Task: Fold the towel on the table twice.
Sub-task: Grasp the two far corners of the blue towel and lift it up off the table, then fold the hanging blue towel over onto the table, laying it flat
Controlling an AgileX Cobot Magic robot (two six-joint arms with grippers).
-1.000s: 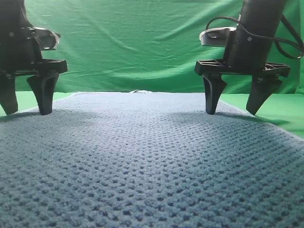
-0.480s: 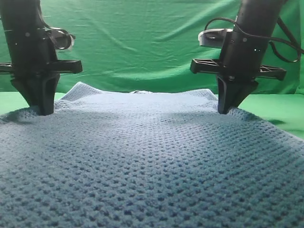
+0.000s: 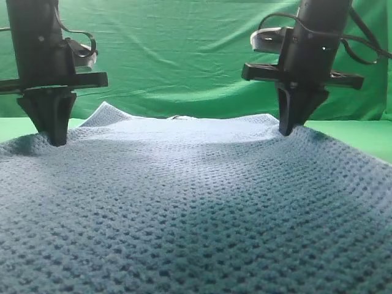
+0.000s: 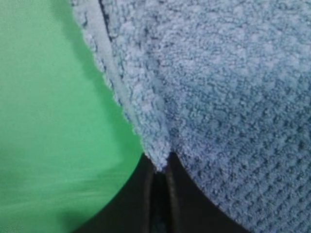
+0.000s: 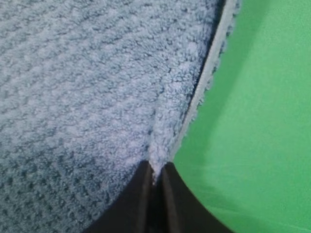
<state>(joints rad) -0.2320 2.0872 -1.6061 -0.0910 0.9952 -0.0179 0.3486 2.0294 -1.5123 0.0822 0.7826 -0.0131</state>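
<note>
You had both jaws pinched on the blue-grey waffle-knit towel [image 3: 196,202]: left gripper [image 3: 51,138] and right gripper [image 3: 286,130] gripped its side edges above the green bench [image 4: 53,145].

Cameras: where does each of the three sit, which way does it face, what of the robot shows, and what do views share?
Exterior high: low at the near end of the towel, facing the green backdrop; shows the left gripper and right gripper, both shut on its side edges.
Left wrist: on the left arm, looking down its fingers at the pinched edge and the table.
Right wrist: on the right arm, looking down its fingers at the same scene, mirrored.
Shared: all three show the towel; both wrist views show its pale edge against the table.
</note>
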